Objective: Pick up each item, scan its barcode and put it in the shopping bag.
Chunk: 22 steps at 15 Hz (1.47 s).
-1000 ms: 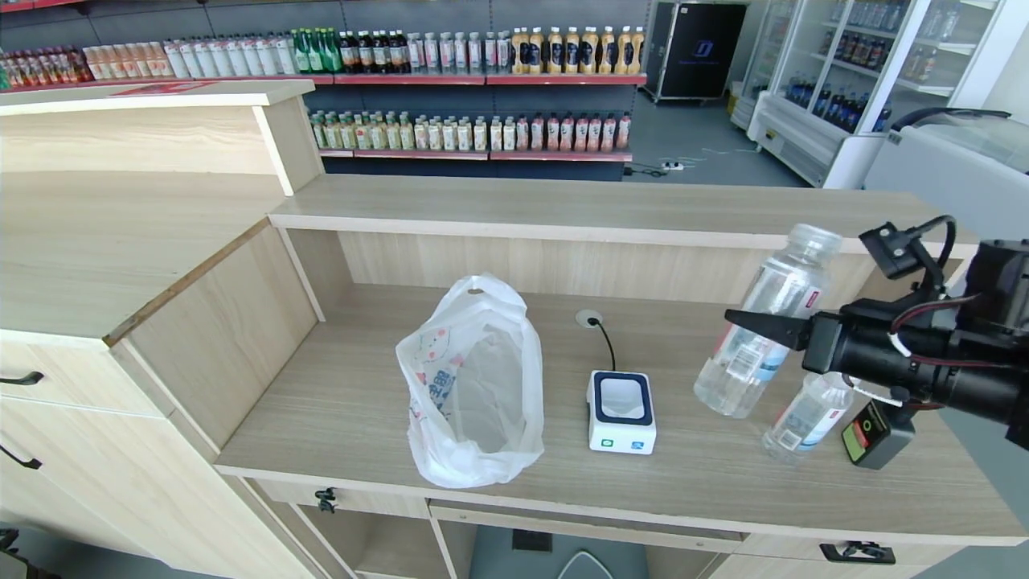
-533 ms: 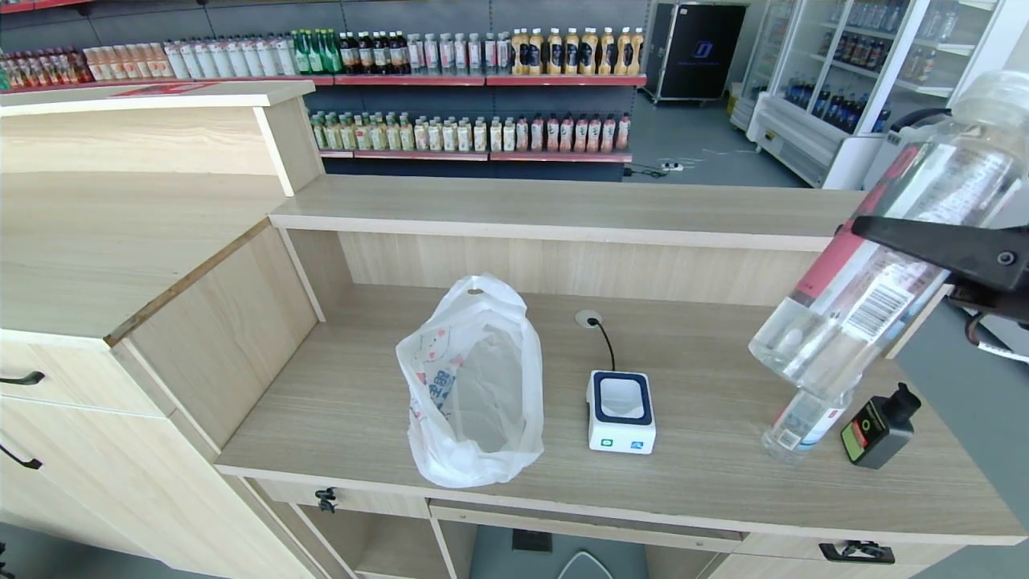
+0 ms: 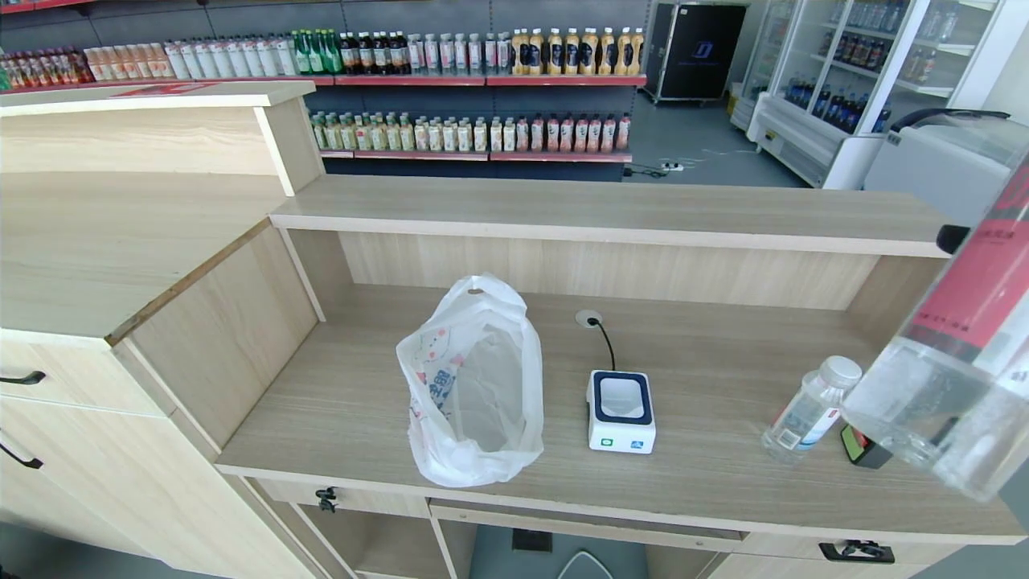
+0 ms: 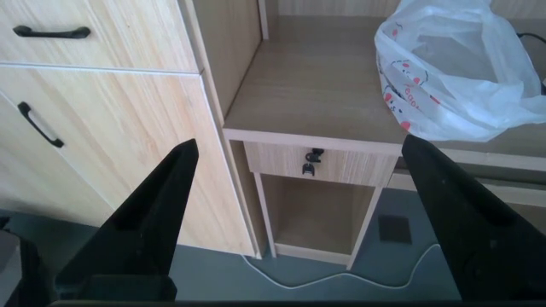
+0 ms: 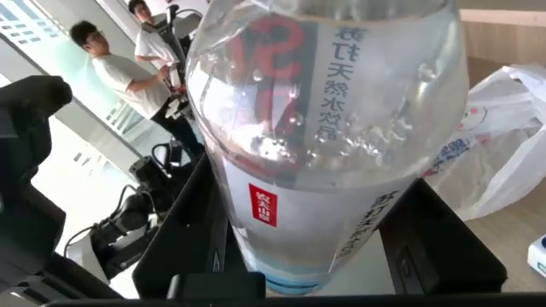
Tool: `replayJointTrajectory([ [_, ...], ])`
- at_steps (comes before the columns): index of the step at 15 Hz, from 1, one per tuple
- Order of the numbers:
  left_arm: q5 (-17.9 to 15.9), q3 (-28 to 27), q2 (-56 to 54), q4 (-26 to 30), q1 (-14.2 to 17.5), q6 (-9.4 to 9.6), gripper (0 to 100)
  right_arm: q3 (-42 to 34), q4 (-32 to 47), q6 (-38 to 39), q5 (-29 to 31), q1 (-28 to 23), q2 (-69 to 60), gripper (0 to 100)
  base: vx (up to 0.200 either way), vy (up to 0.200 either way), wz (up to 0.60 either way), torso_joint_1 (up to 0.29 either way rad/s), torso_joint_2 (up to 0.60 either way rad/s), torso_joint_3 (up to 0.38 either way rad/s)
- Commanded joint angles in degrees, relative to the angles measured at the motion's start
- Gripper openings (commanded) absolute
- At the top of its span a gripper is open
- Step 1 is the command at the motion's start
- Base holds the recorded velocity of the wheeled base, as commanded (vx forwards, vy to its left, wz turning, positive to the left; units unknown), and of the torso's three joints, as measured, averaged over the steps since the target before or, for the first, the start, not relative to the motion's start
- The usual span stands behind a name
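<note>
A: Logged large water bottle (image 3: pixel 957 354) at right edge of frame, tilted. Red label band toward upper right, clear end toward lower left.

B: Confirmed. Pinched on both flanks by right gripper (image 5: pixel 311 175), black fingers (image 5: pixel 192 230) pressed against the clear wall.

A: And the other arm?

B: Found left gripper (image 4: pixel 299 143) spread wide, nothing between the fingers. Hung in front of the counter's front edge, near the drawers.

A: Marked shopping bag (image 3: pixel 470 394) left of centre on counter (image 3: pixel 707 482). White, printed, mouth open upward.

B: Noted scanner (image 3: pixel 620 410) just right of the bag, not touching, window facing up. Cable (image 3: pixel 604 346) run back to a hole in the counter top.

A: Spotted small bottle (image 3: pixel 810 410) in lower right, on the counter, cap toward upper right. Upright or leaning, could not tell.

B: Also recorded black bottle (image 3: pixel 862 452) with red-and-green label just beside the small bottle, partly hidden behind the large water bottle.
</note>
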<state>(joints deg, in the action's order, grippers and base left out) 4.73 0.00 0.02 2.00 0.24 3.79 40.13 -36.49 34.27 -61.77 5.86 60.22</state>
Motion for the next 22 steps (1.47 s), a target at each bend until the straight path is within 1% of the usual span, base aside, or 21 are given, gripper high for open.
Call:
replayJointTrajectory([
  [1, 0.0, 0.0, 0.0, 0.0, 0.0, -0.01, 100, -1.2, -0.1, 2.8, -2.0, 0.0, -4.2, 0, 0.000, 0.000, 0.00, 0.000, 0.00, 0.000],
  [3, 0.0, 0.0, 0.0, 0.0, 0.0, -0.01, 100, -1.8, -0.3, 7.0, -4.6, 0.0, -7.4, 0, 0.000, 0.000, 0.00, 0.000, 0.00, 0.000],
  [4, 0.0, 0.0, 0.0, 0.0, 0.0, -0.01, 100, -1.9, -0.3, 7.7, -4.9, 0.0, -8.1, 0, 0.000, 0.000, 0.00, 0.000, 0.00, 0.000],
  [9, 0.0, 0.0, 0.0, 0.0, 0.0, -0.01, 100, -1.9, -0.3, 7.8, -5.0, 0.0, -8.3, 0, 0.000, 0.000, 0.00, 0.000, 0.00, 0.000],
  [12, 0.0, 0.0, 0.0, 0.0, 0.0, -0.01, 100, -2.3, -0.2, 7.9, -7.0, 0.0, -9.2, 0, 0.000, 0.000, 0.00, 0.000, 0.00, 0.000],
  [15, 0.0, 0.0, 0.0, 0.0, 0.0, -0.01, 100, -2.6, -0.3, 7.8, -6.9, 0.0, -8.6, 0, 0.000, 0.000, 0.00, 0.000, 0.00, 0.000],
  [16, 0.0, 0.0, 0.0, 0.0, 0.0, -0.01, 100, -2.5, -0.7, 7.3, -6.6, -0.8, -7.5, 0, 0.000, 0.000, 0.00, 0.000, 0.00, 0.000],
  [17, 0.0, 0.0, 0.0, 0.0, 0.0, -0.01, 100, -2.4, -0.8, 5.6, -6.3, -3.4, -5.9, 0, 0.000, 0.000, 0.00, 0.000, 0.00, 0.000],
  [18, 0.0, 0.0, 0.0, 0.0, 0.0, -0.01, 100, -3.0, -0.7, 1.3, -5.7, -7.8, -3.7, 0, 0.000, 0.000, 0.00, 0.000, 0.00, 0.000],
  [19, 0.0, 0.0, 0.0, 0.0, 0.0, -0.01, 100, -3.9, -0.8, -1.8, -5.6, -10.4, -2.0, 0, 0.000, 0.000, 0.00, 0.000, 0.00, 0.000],
  [20, 0.0, 0.0, 0.0, 0.0, 0.0, -0.01, 100, -5.8, -0.8, -8.3, -5.1, -15.3, 1.5, 0, 0.000, 0.000, 0.00, 0.000, 0.00, 0.000],
  [21, 0.0, 0.0, 0.0, 0.0, 0.0, -0.01, 100, -6.9, -0.8, -12.2, -3.5, -18.2, 3.4, 0, 0.000, 0.000, 0.00, 0.000, 0.00, 0.000],
  [22, 0.0, 0.0, 0.0, 0.0, 0.0, -0.01, 100, -8.1, -0.8, -15.6, 0.5, -19.0, 4.6, 0, 0.000, 0.000, 0.00, 0.000, 0.00, 0.000],
])
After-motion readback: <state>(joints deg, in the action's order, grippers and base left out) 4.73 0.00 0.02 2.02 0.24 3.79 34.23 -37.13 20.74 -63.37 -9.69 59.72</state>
